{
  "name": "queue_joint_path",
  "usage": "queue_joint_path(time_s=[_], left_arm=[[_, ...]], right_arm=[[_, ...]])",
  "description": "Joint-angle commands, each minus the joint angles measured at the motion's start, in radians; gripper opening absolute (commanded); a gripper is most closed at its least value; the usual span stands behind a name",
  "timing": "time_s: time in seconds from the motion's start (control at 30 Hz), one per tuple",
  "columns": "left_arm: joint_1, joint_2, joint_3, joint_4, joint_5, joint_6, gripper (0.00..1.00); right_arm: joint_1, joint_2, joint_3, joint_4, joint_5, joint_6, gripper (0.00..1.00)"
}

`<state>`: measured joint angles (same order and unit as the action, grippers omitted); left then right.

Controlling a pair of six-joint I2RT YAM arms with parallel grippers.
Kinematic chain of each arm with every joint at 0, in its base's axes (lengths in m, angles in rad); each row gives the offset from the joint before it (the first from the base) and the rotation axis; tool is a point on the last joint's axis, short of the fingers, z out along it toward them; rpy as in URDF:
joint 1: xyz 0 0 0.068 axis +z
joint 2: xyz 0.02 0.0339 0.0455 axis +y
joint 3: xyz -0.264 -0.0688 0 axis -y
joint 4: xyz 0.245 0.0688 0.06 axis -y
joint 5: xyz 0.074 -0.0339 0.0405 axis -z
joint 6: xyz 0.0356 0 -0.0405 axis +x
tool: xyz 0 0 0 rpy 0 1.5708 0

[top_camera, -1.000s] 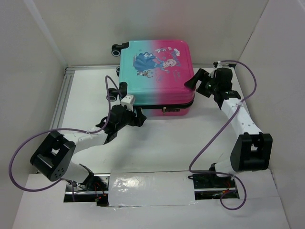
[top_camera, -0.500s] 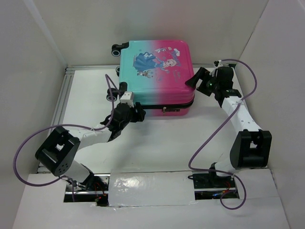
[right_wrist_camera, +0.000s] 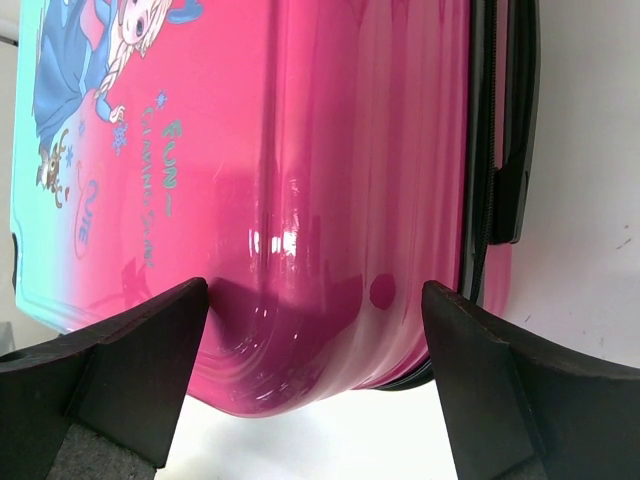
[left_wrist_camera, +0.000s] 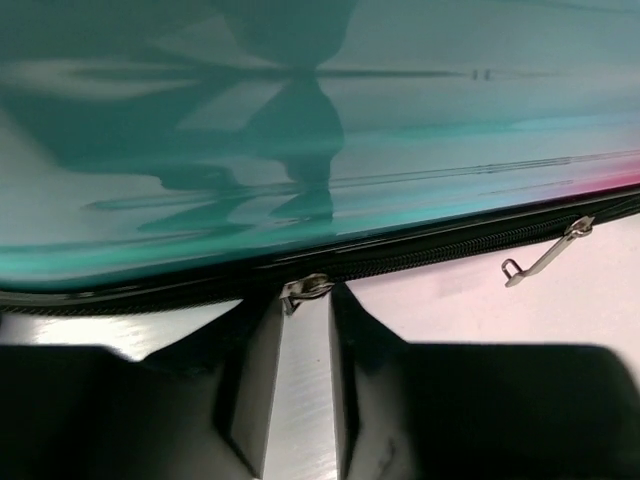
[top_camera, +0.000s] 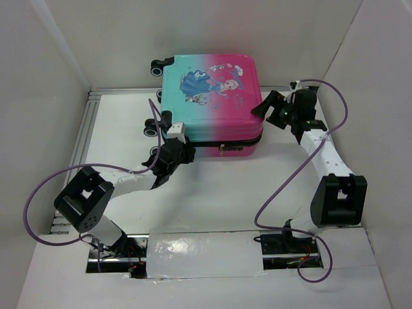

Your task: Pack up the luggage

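White desk holds the closed suitcase, my left fingers pinched narrow on a zipper pull, my right fingers spread wide astride its pink corner.

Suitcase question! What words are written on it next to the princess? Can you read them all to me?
"FUN~" is in small letters on the pink part of the suitcase, just below the cartoon princess, in the right wrist view.
Two more lines of curly lettering sit beside it; they are too slanted and blurred to read.
Top view: the same print is too small to read.
Left wrist view: no words at all.
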<state>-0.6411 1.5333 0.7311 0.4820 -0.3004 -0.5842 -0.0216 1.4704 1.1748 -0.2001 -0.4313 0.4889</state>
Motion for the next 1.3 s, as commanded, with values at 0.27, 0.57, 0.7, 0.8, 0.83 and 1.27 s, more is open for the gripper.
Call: queue_joint_path(time_s=[0.27,0.57,0.7,0.8,0.83,1.27], left_arm=[[0.000,0.016,0.027,0.257,0.043,0.073,0.00],[-0.048,0.019,0.091,0.270,0.319,0.227,0.00],[-0.129,0.085,0.189,0.184,0.391,0.305,0.00],[-0.155,0.136,0.241,0.165,0.414,0.305,0.00],[-0.155,0.148,0.252,0.165,0.414,0.294,0.00],[-0.183,0.263,0.419,0.081,0.284,0.157,0.00]], right_arm=[[-0.024,0.001,0.023,-0.039,0.023,-0.041,0.93],[-0.024,0.001,-0.007,-0.028,0.023,-0.041,0.93],[-0.024,0.010,-0.017,-0.019,0.032,-0.041,0.92],[-0.024,0.019,-0.036,0.002,0.023,-0.032,0.92],[-0.024,0.019,-0.037,0.002,0.023,-0.032,0.92],[-0.024,0.047,-0.115,0.106,-0.060,-0.013,0.69]])
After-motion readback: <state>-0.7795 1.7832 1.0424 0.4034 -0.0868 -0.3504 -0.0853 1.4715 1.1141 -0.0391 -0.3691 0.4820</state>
